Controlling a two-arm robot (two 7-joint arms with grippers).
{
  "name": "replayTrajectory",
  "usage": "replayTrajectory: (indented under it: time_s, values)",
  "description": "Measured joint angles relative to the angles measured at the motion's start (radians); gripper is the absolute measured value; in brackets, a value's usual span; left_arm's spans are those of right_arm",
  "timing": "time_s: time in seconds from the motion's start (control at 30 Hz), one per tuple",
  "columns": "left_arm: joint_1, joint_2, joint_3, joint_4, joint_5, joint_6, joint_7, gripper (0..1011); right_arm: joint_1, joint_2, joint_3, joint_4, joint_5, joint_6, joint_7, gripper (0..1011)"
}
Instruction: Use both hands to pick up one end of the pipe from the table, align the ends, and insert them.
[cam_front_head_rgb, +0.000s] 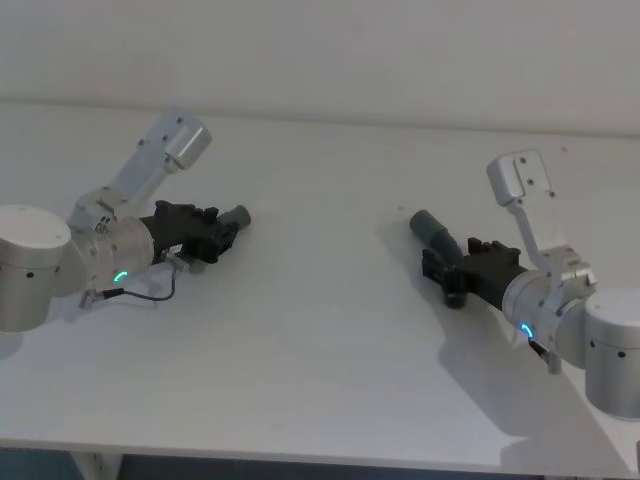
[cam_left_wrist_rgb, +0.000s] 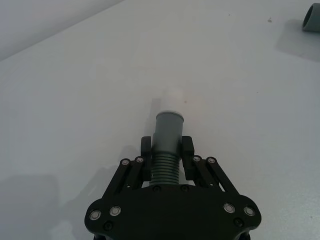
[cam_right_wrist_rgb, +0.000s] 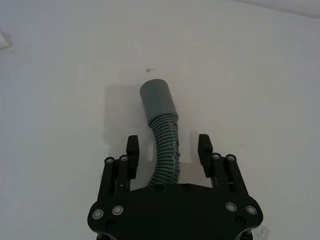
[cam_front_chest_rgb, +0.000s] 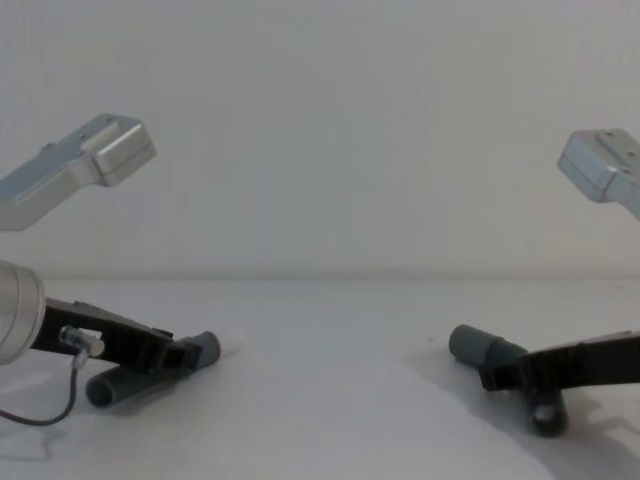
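Observation:
On the white table (cam_front_head_rgb: 330, 330) lie two ribbed dark-grey pipe pieces. My left gripper (cam_front_head_rgb: 222, 232) (cam_left_wrist_rgb: 166, 145) is shut on the left pipe piece (cam_left_wrist_rgb: 168, 130) just behind its smooth collar. That end's tip (cam_left_wrist_rgb: 172, 100) (cam_front_chest_rgb: 233, 344) points toward the table's middle, low over the surface. The right pipe piece (cam_front_head_rgb: 432, 228) (cam_right_wrist_rgb: 158, 102) curves up from between the fingers of my right gripper (cam_front_head_rgb: 440, 262) (cam_right_wrist_rgb: 168, 145). This gripper is open, with a gap on each side of the hose. Its plain collar end (cam_front_chest_rgb: 475, 345) faces left.
Bare table lies between the two collars. The left piece's rear end (cam_front_chest_rgb: 105, 388) rests on the table beneath my left arm. A thin black cable (cam_front_head_rgb: 150, 292) loops beside the left wrist. The table's front edge (cam_front_head_rgb: 300, 462) is near.

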Motion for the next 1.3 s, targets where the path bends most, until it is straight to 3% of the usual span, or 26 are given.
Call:
replayTrajectory:
  time_s: [0.2, 0.4, 0.57, 0.97, 1.3]
  values:
    - [0.000, 0.000, 0.000, 0.000, 0.000, 0.000, 0.000, 341, 0.001, -0.001, 0.001, 0.002, -0.001, 0.001, 0.001, 582]
    - [0.000, 0.000, 0.000, 0.000, 0.000, 0.000, 0.000, 340, 0.002, -0.001, 0.001, 0.003, -0.002, 0.002, 0.002, 335]
    - [0.000, 0.000, 0.000, 0.000, 0.000, 0.000, 0.000, 340, 0.002, -0.002, 0.001, 0.004, -0.002, 0.002, 0.002, 216]
    - [-0.003, -0.002, 0.002, -0.001, 0.007, -0.003, 0.000, 340, 0.001, -0.002, 0.001, 0.005, -0.007, -0.015, 0.005, 176]
    - [-0.023, -0.001, 0.014, -0.018, 0.037, -0.037, 0.000, 340, -0.006, 0.015, -0.003, 0.002, -0.024, -0.107, 0.026, 174]
